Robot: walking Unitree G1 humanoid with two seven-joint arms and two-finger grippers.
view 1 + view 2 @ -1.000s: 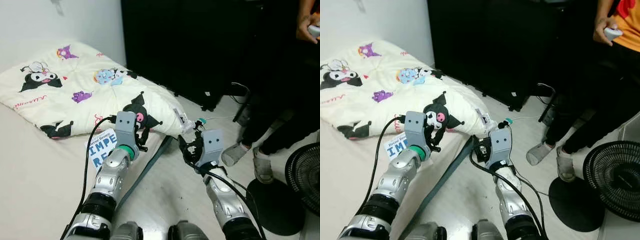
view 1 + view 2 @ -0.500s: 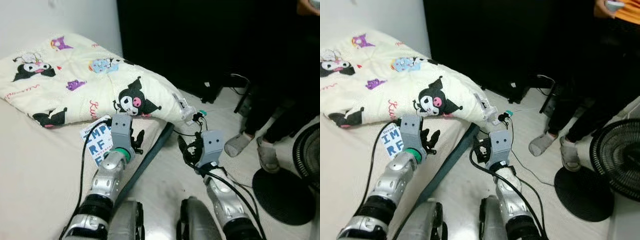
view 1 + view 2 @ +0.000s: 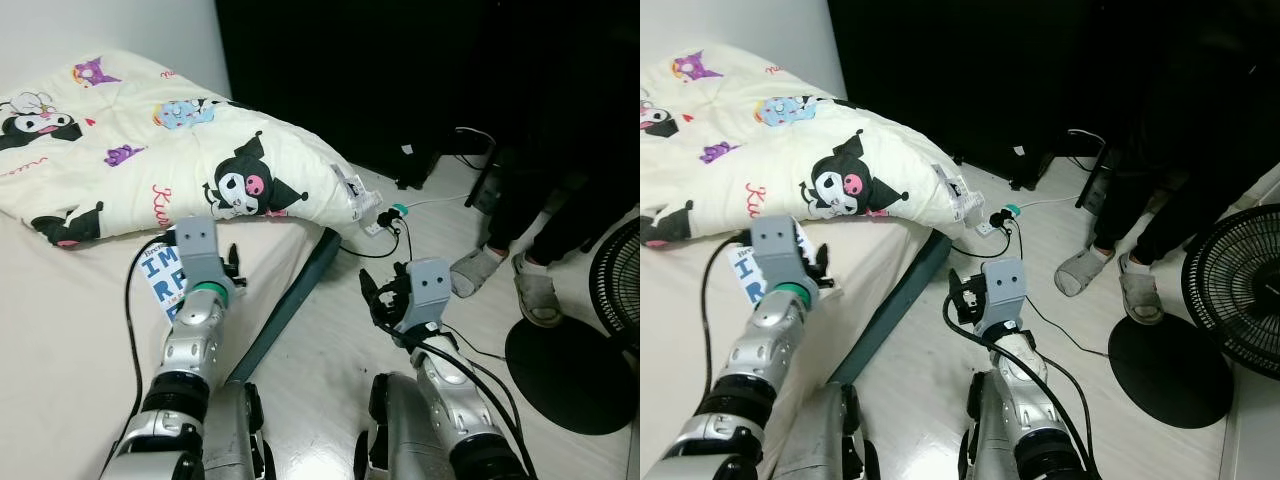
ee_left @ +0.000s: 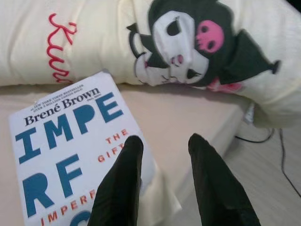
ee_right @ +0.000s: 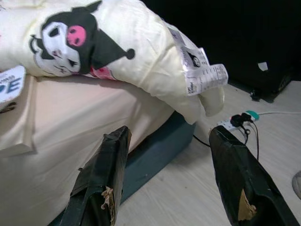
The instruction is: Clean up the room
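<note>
A white book (image 4: 66, 155) with large blue letters and the author line "Brené Brown" is seen lying flat on the beige mattress (image 3: 60, 340), near the mattress's edge and just beside the cream quilt (image 3: 150, 150) printed with cartoon characters. The quilt is bunched across the head of the mattress, and 1 corner with a white care label (image 5: 202, 66) is draped over the mattress edge toward the floor.

The left gripper (image 4: 162, 160) is held low over the mattress, right at the book's near corner. Its 2 black fingers (image 4: 120, 183) are spread apart with nothing between them; 1 finger is seen in front of the book's cover, though contact cannot be confirmed.

The right gripper (image 5: 164, 183) is held above the pale wooden floor (image 3: 330, 350) beside the dark teal bed base (image 3: 290, 305). Its 2 fingers are spread wide and nothing is gripped.

On the floor past the bed corner, a white power strip (image 3: 378, 222) with a green plug and trailing cables is seen. A person's feet in grey slippers (image 3: 500, 280) are placed nearby, and a black floor fan (image 3: 1240, 300) is stood at the robot's right.
</note>
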